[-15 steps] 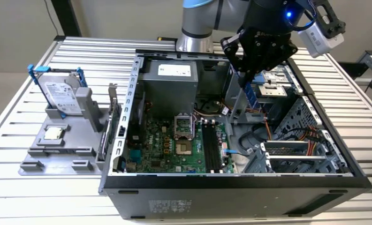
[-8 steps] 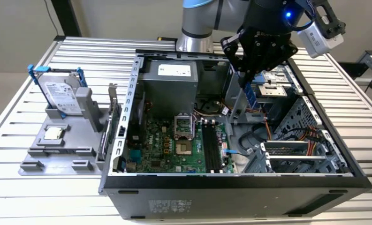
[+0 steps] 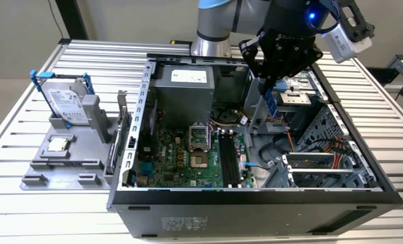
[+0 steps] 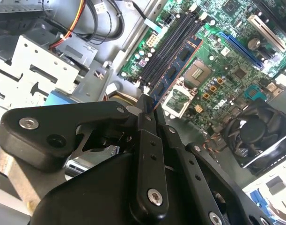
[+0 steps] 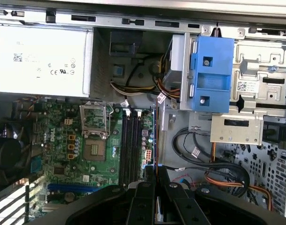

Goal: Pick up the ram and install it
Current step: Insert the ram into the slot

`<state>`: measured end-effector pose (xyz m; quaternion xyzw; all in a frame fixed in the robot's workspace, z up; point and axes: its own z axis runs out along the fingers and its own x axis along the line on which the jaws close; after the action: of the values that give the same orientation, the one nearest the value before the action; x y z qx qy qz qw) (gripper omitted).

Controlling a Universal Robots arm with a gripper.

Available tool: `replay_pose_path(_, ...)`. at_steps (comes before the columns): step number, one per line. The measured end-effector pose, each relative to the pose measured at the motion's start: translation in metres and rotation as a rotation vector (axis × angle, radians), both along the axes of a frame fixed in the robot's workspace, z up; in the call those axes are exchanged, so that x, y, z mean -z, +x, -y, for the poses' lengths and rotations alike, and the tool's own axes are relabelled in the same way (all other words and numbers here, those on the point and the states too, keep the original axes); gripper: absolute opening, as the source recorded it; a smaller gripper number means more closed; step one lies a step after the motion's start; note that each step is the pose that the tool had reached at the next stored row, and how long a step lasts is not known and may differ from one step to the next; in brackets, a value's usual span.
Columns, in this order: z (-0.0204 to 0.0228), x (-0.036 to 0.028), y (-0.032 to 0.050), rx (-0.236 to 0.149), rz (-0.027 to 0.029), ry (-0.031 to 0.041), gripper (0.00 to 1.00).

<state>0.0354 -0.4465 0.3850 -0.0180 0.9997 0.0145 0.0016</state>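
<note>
One thin, long, dark-blue circuit-board ram stick [image 3: 272, 104] hangs upright, clenched at its top end in the arm's black jaws, above the open black computer case [image 3: 255, 203]. It sits apart from the green motherboard [image 3: 187, 162] below, slightly to the exterior view's right of the long black memory slots [image 3: 229, 157]. Silver slatted worktop [image 3: 52, 213] carries the case, with a grey parts stand [image 3: 72, 152] at the exterior view's left.

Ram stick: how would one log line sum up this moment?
tool shut on ram | ram hangs over open case, above motherboard | not seated in slots
</note>
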Motion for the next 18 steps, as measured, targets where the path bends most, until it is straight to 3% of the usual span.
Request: replay_pose_path(18,0.0,0.0029,0.0,0.007,0.0,-0.0001,0.0)
